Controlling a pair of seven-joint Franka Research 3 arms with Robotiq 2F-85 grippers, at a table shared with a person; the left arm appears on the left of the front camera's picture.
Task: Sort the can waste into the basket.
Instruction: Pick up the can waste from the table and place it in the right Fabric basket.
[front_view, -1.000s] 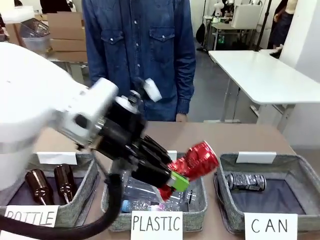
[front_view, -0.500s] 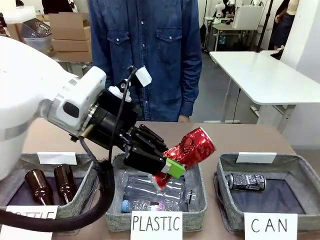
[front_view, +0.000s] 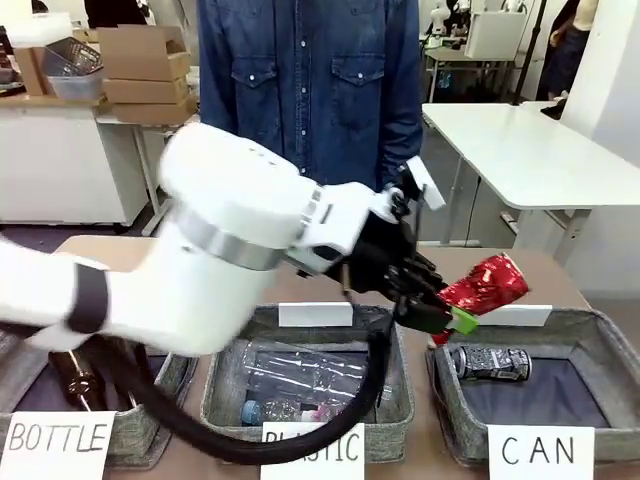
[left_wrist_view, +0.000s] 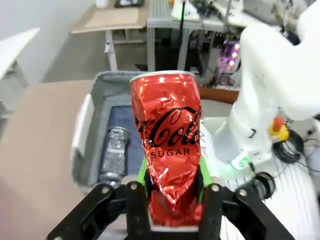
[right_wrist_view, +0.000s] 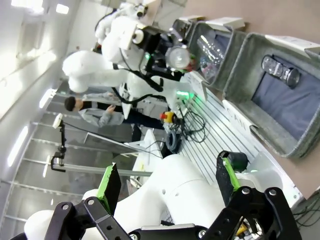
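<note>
Front view shows our left end effector (front_view: 452, 318) clamping the red can (front_view: 487, 284) just above the CAN basket's (front_view: 590, 335) near-left rim, tilted for dropping beside the black can (front_view: 490, 363); our right end effector (right_wrist_view: 167, 185) gapes empty.

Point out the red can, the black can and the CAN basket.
red can (left_wrist_view: 167, 145), left wrist view, on its crumpled printed side.
black can (front_view: 491, 363), front view, on its patterned side.
CAN basket (front_view: 446, 407), front view, on its grey near-left wall.
</note>
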